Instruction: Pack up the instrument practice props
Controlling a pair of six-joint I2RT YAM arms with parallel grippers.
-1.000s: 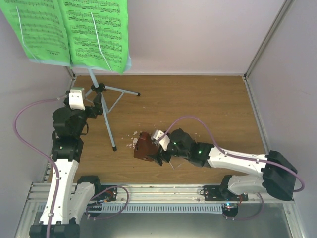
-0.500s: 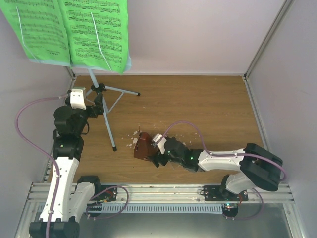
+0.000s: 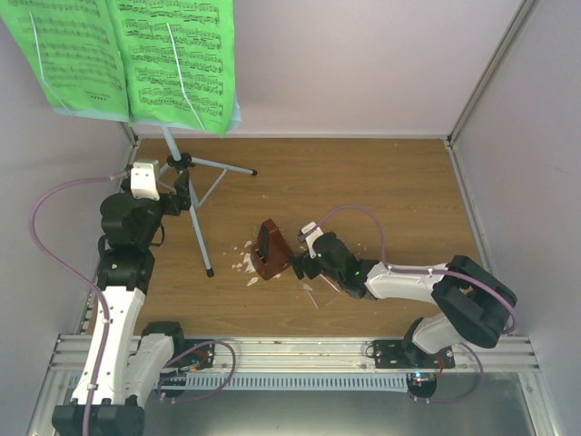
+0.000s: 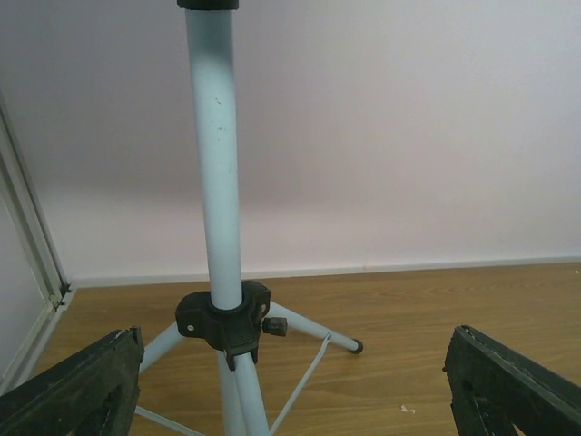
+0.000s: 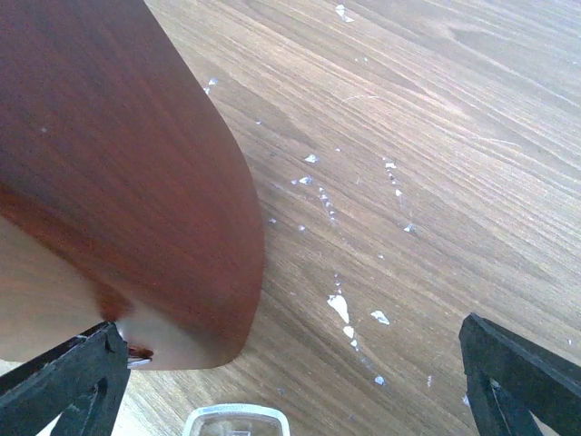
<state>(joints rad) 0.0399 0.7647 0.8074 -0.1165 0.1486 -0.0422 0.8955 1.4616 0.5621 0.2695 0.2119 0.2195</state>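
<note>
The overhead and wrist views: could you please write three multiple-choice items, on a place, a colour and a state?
1. Where is the metronome? A) on the near rail B) on the wooden table, beside the right gripper C) on a shelf
2. What colour is the sheet music? A) green B) white C) yellow
3. How is the left gripper? A) shut on a cable B) shut on paper C) open
Answers: B, it sits on the wood next to that gripper; A, the pages are bright green; C, its fingers sit wide apart, the stand's pole ahead.
</note>
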